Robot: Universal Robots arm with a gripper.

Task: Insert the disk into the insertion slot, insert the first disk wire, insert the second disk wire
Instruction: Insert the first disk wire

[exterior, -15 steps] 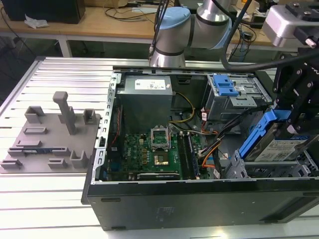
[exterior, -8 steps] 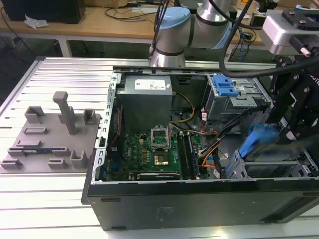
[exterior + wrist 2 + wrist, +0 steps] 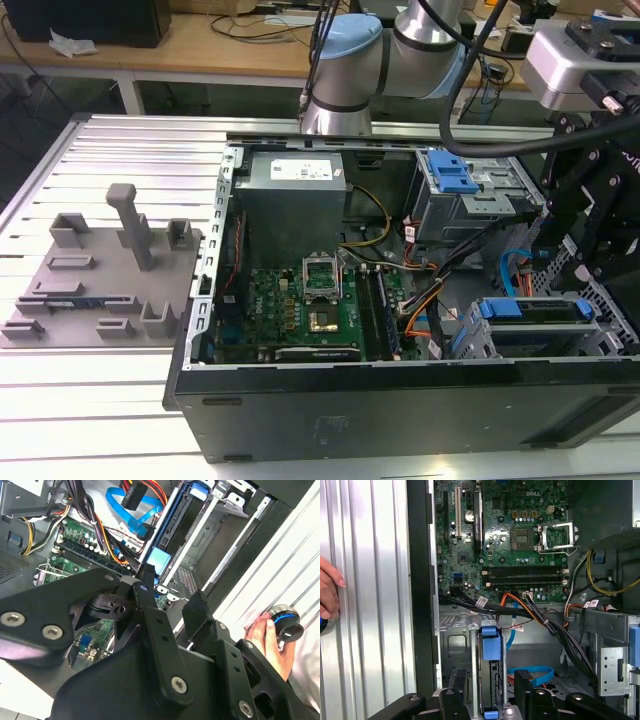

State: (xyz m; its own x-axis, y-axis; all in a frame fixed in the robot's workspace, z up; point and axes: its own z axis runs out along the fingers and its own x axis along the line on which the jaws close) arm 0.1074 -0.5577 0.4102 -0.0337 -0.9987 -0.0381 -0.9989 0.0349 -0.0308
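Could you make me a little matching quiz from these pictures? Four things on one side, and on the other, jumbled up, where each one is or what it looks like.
Things:
1. disk
2. motherboard
3. flat cable
4. hand

Descriptions:
A. resting on the table, outside the case
B. green, lying flat inside the case
C. seated in the slot
D. bright blue, looped beside the slot

Pairs: 1-C, 2-B, 3-D, 4-A
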